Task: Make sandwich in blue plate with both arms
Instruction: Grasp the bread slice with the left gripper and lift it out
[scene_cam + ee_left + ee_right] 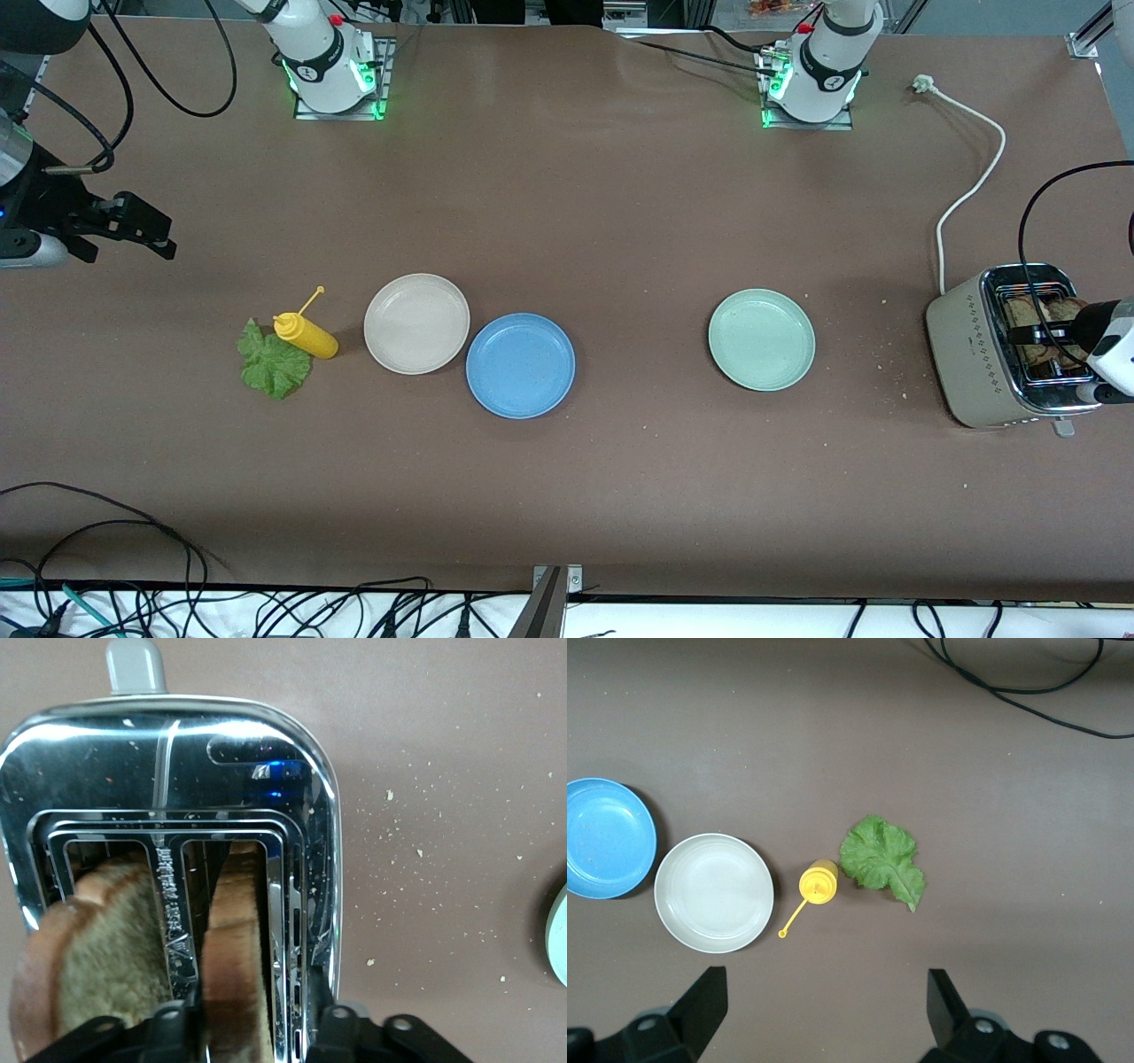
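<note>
Two bread slices (235,948), toasted brown with darker crust, stand upright in the toaster (966,354), one per slot; sandwich not assembled

Counts: 2 slices, 1 lettuce leaf (273,365), 3 plates, 1 yellow squeeze bottle (306,335), 1 toaster, 2 arms

Blue plate (520,365): round, medium blue, low raised rim, near mid-table. Clock bearings taken from it in the front view:
- beige plate (416,323) at ten o'clock, just beside it
- lettuce leaf, ruffled green and flat on the table, at nine o'clock, well apart
- pale green plate (761,339) at three o'clock, apart
- toaster also at three o'clock, at the left arm's end of the table

Bottle stands upright at one o'clock of the leaf, touching its edge

Left gripper (252,1028) is down over the toaster, fingers (168,1028) spread to either side of one slice, a gap showing at one finger; no pinch seen

Right gripper (155,235) waits in the air over the right arm's end of the table, fingers spread wide, holding nothing
</note>
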